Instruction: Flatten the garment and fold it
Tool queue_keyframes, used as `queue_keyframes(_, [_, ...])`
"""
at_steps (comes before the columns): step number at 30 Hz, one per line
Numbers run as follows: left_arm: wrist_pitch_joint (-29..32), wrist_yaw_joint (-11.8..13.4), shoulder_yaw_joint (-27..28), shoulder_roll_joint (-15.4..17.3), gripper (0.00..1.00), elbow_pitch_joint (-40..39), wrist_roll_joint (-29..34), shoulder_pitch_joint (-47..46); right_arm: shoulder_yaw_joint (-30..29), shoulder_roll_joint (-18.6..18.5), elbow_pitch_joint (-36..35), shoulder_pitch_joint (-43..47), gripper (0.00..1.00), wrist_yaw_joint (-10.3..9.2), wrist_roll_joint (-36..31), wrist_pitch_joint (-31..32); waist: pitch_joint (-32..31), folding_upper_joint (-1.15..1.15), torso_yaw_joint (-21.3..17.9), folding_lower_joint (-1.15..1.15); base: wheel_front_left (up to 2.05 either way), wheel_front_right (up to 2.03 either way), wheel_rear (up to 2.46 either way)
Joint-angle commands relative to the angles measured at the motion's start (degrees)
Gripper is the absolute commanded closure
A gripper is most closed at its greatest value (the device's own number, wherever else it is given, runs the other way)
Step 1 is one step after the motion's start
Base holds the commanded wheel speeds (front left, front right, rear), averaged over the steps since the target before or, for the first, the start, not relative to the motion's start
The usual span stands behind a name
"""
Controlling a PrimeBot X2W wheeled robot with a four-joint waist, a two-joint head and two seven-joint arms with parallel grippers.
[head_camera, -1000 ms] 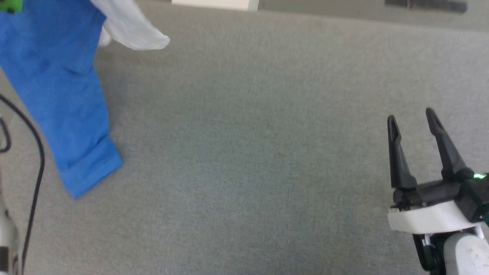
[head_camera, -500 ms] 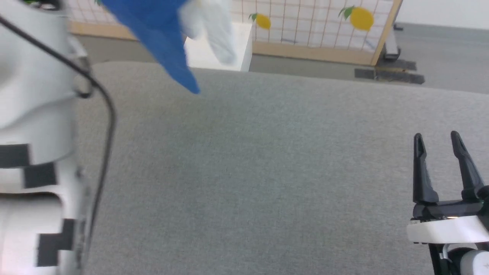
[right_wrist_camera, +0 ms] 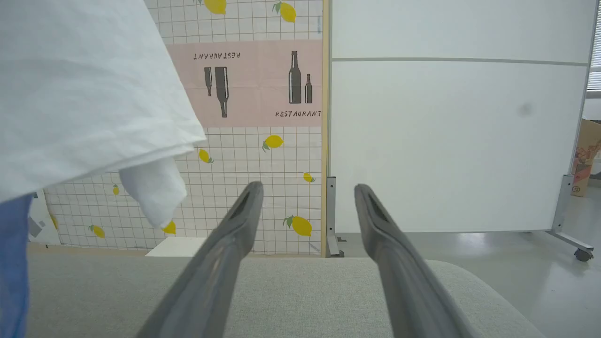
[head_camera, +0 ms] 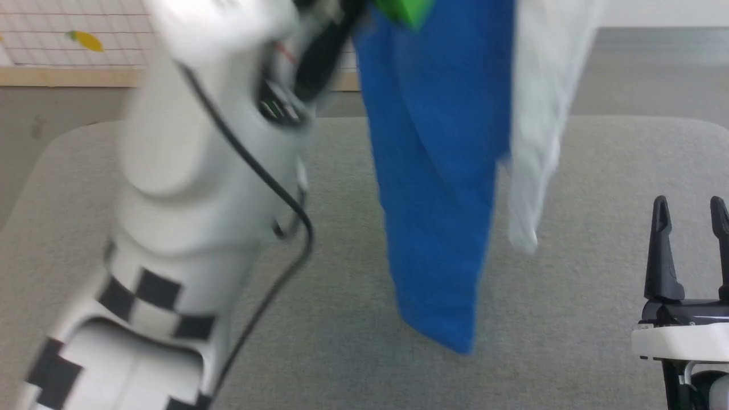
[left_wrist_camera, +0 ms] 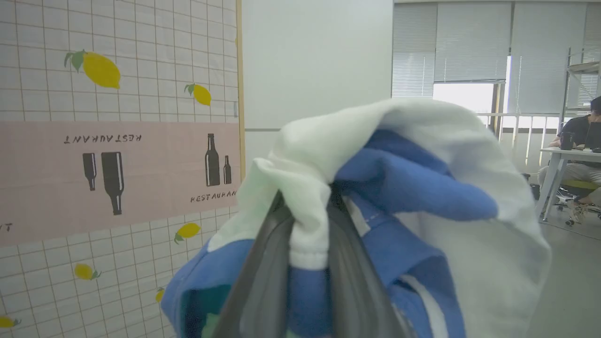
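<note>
The garment (head_camera: 438,171), white with bright-blue sleeves, hangs in the air above the grey table (head_camera: 353,273); a blue sleeve dangles down toward the cloth surface beside a white panel. In the left wrist view my left gripper (left_wrist_camera: 307,206) is shut on a bunched white and blue fold of the garment (left_wrist_camera: 399,178). My raised left arm (head_camera: 188,188) fills the left of the head view. My right gripper (head_camera: 689,210) stands open at the lower right, apart from the garment, with nothing between its fingers (right_wrist_camera: 235,234). The white hem (right_wrist_camera: 84,94) hangs to the left in the right wrist view.
A lemon-print partition with a pink restaurant panel (right_wrist_camera: 263,84) and a white board (right_wrist_camera: 450,141) stand beyond the table's far edge. A person sits at a desk (left_wrist_camera: 577,155) far off at the right. The table's rounded far corner (right_wrist_camera: 465,277) lies ahead of my right gripper.
The camera has tilted up and turned. My left arm has risen and swung toward the middle, carrying the hanging garment from the far left to above the table's centre. The right gripper stays open.
</note>
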Motion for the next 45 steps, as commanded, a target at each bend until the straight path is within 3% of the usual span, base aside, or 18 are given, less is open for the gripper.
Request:
queue_keyframes(1, [-0.7, 1.4, -2.3, -0.3, 1.0, -0.6, -1.6, 3.2, -0.2, 0.1, -0.4, 0.0, 0.0, -0.09, 0.4, -0.3, 1.9, -0.01, -2.2, 0.0, 0.0, 0.0, 0.0])
queue_keyframes(7, [-5.0, 4.4, -13.0, -0.1, 1.0, 1.7, -0.9, 16.6, 0.3, 0.1, -0.8, -0.7, 0.0, -0.09, 1.0, -0.2, 5.3, -0.01, -5.1, 0.0, 0.0, 0.0, 0.0])
queue_keyframes(13, [-10.0, 5.1, -19.4, 0.7, 1.0, 14.6, 2.3, 28.1, 2.1, 0.1, -0.7, -2.6, 0.0, -0.09, 0.9, -0.1, 9.3, -0.01, -8.0, 0.0, 0.0, 0.0, 0.0])
queue_keyframes(18, [-12.5, 5.5, -22.1, 0.1, 1.0, 23.3, 2.8, 30.3, 2.9, 0.1, -0.3, -3.5, 0.0, -0.09, 1.0, -0.2, 11.0, -0.01, -8.7, 0.0, 0.0, 0.0, 0.0])
queue_keyframes(19, [-12.9, 5.4, -22.5, 0.0, 0.12, 24.7, 2.6, 30.2, 3.1, 0.1, -0.1, -3.7, 0.0, -0.09, 0.9, -0.2, 11.1, -0.01, -8.7, 0.0, 0.0, 0.0, 0.0])
queue_keyframes(20, [-13.7, 5.4, -22.8, -0.1, 0.0, 25.4, 2.7, 29.9, 3.2, 0.1, 0.1, -3.8, 0.0, -0.09, 0.9, -0.2, 11.0, -0.01, -8.6, 0.0, 0.0, 0.0, 0.0])
queue_keyframes(24, [-17.8, 4.8, -22.2, -0.3, 0.0, 26.1, 0.9, 28.5, 2.9, 0.1, 0.8, -3.4, 0.0, -0.09, 0.5, 0.0, 8.9, -0.01, -7.3, 0.0, 0.0, 0.0, 0.0])
queue_keyframes(30, [-23.0, 4.9, -18.7, 0.9, 0.0, 20.0, -2.5, 30.0, 2.2, 0.1, 1.4, -1.2, 0.0, -0.09, 0.2, 0.5, 3.3, -0.01, -4.4, 0.0, 0.0, 0.0, 0.0])
queue_keyframes(39, [-31.0, 12.8, -9.8, 15.2, 0.0, -2.9, -1.3, 45.2, 0.8, 0.1, -0.4, 2.5, 0.0, -0.09, 0.4, 2.1, -0.4, -0.01, -1.0, 0.0, 0.0, 0.0, 0.0])
queue_keyframes(42, [-32.4, 14.1, -6.3, 17.2, 0.0, -10.0, -1.3, 52.5, 0.5, 0.1, -0.9, 3.2, 0.0, -0.09, 0.8, 2.3, 0.1, -0.01, -0.3, 0.0, 0.0, 0.0, 0.0])
queue_keyframes(45, [-32.7, 16.4, -2.2, 18.4, 0.0, -15.4, 4.1, 58.8, 0.9, 0.1, -1.1, 3.4, 0.0, -0.09, 1.1, 2.6, 1.1, -0.01, 0.1, 0.0, 0.0, 0.0, 0.0])
